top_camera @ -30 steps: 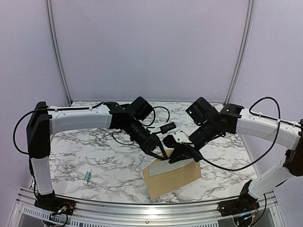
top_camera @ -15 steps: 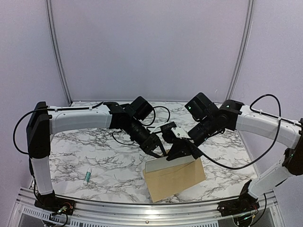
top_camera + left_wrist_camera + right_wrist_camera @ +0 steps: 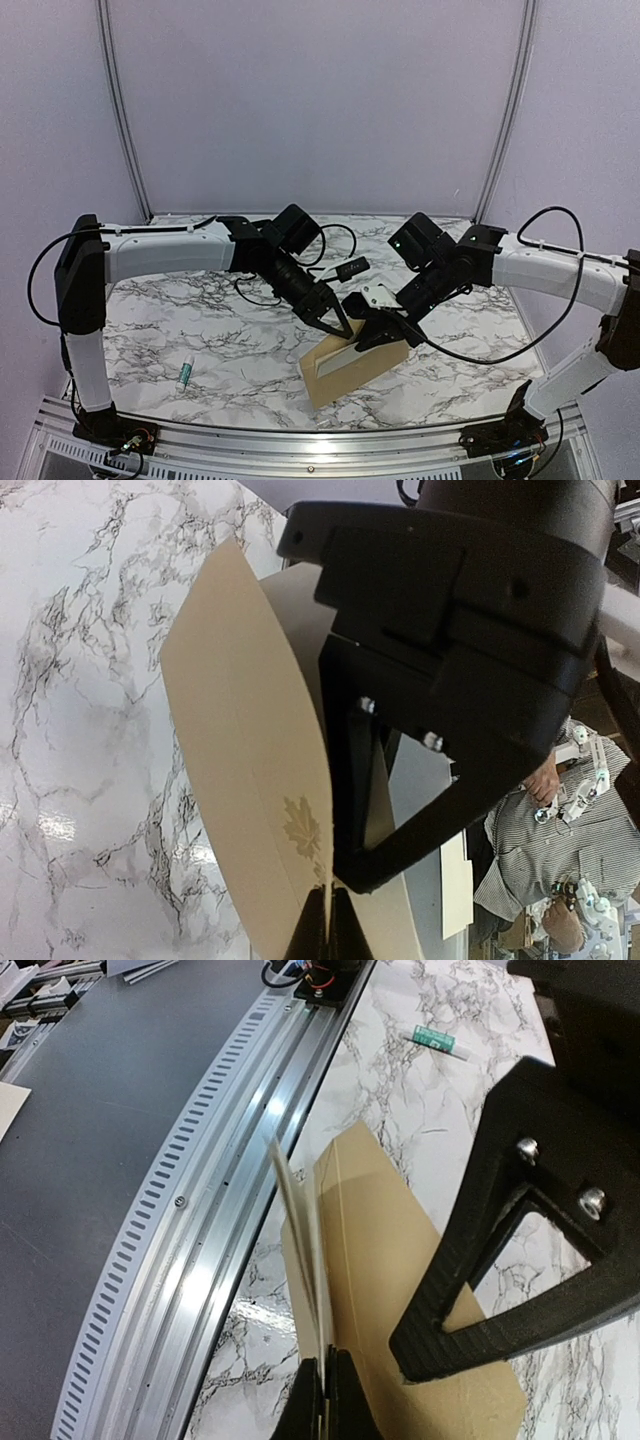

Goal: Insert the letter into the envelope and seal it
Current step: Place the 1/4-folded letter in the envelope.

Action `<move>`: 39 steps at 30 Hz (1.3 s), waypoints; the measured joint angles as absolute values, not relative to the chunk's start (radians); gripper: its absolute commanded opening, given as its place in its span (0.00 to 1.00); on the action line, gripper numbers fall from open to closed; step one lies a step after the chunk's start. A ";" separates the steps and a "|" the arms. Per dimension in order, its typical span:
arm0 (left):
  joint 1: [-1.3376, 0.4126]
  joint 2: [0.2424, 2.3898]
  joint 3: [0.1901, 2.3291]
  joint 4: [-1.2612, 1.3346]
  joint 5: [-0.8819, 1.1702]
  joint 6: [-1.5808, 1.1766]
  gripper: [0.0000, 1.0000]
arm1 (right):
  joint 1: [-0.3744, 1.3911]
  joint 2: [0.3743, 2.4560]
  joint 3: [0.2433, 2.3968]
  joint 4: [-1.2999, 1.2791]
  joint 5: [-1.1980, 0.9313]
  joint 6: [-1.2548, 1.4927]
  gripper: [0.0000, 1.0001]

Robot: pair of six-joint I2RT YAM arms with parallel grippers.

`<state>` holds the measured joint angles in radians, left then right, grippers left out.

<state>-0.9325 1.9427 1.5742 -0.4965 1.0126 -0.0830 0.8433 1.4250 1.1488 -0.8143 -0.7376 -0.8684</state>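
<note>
1. The counter [image 3: 200, 330] is a white marble-patterned top with grey veins, reaching back to the pale walls.
2. A slotted metal rail [image 3: 300, 445] runs along its near edge (the arm bases sit at either end of it).
3. A small white-and-green tube [image 3: 185, 373] lies flat on the near left part of the counter, well apart from everything else.
4. The tan envelope [image 3: 365, 368] is near the front centre, tilted. Its lower long edge and its upper edge are both raised off the counter.
5. A black cable [image 3: 470, 357] sweeps low over the right side; whether it touches the counter cannot be told.
</note>
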 measured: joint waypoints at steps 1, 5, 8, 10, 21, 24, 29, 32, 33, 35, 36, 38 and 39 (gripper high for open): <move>-0.931 1.941 1.569 -0.496 1.013 -0.082 0.00 | 0.842 1.425 1.145 -0.811 -0.735 -0.868 0.00; -0.928 1.932 1.554 -0.496 1.012 -0.081 0.00 | 0.831 1.425 1.140 -0.804 -0.724 -0.868 0.00; -0.926 1.927 1.549 -0.495 1.012 -0.081 0.00 | 0.813 1.423 1.140 -0.791 -0.719 -0.864 0.00; -0.923 1.927 1.549 -0.493 1.012 -0.081 0.00 | 0.804 1.419 1.137 -0.775 -0.711 -0.860 0.00; -0.916 1.927 1.549 -0.495 0.995 -0.083 0.00 | 0.847 1.415 1.126 -0.704 -0.607 -0.816 0.00; -0.913 1.927 1.549 -0.498 0.989 -0.083 0.00 | 0.873 1.415 1.126 -0.692 -0.552 -0.806 0.00; -0.910 1.927 1.549 -0.500 0.986 -0.087 0.00 | 0.894 1.415 1.125 -0.686 -0.505 -0.793 0.23; -0.904 1.929 1.552 -0.496 0.984 -0.089 0.00 | 0.897 1.407 1.125 -0.699 -0.498 -0.796 0.33; -0.902 1.929 1.553 -0.494 0.986 -0.089 0.00 | 0.898 1.399 1.125 -0.707 -0.493 -0.796 0.36; -0.900 1.929 1.555 -0.491 0.988 -0.088 0.00 | 0.892 1.376 1.132 -0.732 -0.492 -0.801 0.40; -0.901 1.929 1.555 -0.491 0.991 -0.086 0.00 | 0.883 1.365 1.140 -0.749 -0.497 -0.805 0.41; -0.902 1.929 1.555 -0.491 0.995 -0.081 0.00 | 0.844 1.337 1.168 -0.785 -0.519 -0.822 0.43; -0.902 1.929 1.555 -0.491 0.996 -0.078 0.00 | 0.818 1.321 1.179 -0.796 -0.532 -0.831 0.43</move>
